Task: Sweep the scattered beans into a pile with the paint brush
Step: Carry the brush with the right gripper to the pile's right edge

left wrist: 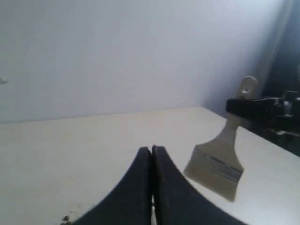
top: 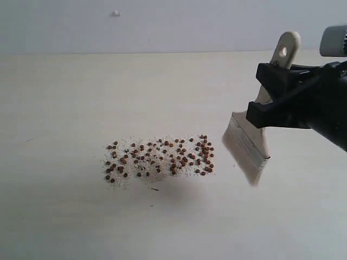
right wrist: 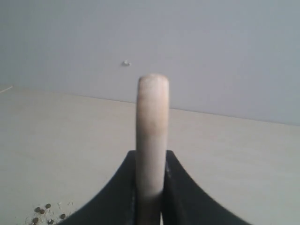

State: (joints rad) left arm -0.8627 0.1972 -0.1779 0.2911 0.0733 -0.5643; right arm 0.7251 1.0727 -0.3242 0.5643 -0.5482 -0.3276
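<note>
The right gripper (top: 274,95) was clamped on the cream wooden handle of the wide flat paint brush (top: 246,143), holding it clear of the pale table (top: 65,216). The tiny reddish-brown beans (top: 160,158), mingled with whitish crumbs, lay in a loose patch. The brush hung just beside that patch, on the right arm's side. Its off-white bristles pointed down and its handle rose away from the beans. A sweep would likely run across the patch. The left gripper (left wrist: 152,157) was pinched fully closed, empty.
</note>
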